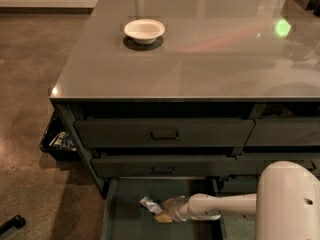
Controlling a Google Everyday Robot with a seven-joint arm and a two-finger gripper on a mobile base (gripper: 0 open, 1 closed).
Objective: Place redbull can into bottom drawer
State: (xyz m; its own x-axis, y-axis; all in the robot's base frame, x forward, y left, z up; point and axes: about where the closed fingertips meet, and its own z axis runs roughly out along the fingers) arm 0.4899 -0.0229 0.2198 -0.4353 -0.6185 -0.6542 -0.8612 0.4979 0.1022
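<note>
The bottom drawer [129, 225] of the left stack stands pulled open, its flat dark floor showing. My gripper [161, 210] reaches into it from the right on a white arm [220, 207]. It is shut on the redbull can [149, 203], a small silver can that sticks out to the left of the tan fingers [167, 205]. The can lies tilted just above or on the drawer floor; I cannot tell if it touches. The arm's white shoulder housing [287, 204] fills the lower right corner.
A white bowl [144, 30] sits on the grey cabinet top [200, 59]. Two closed handled drawer fronts [164, 133] are above the open drawer. A dark bin [57, 140] with litter stands on the floor at the left. A black object [12, 224] lies at bottom left.
</note>
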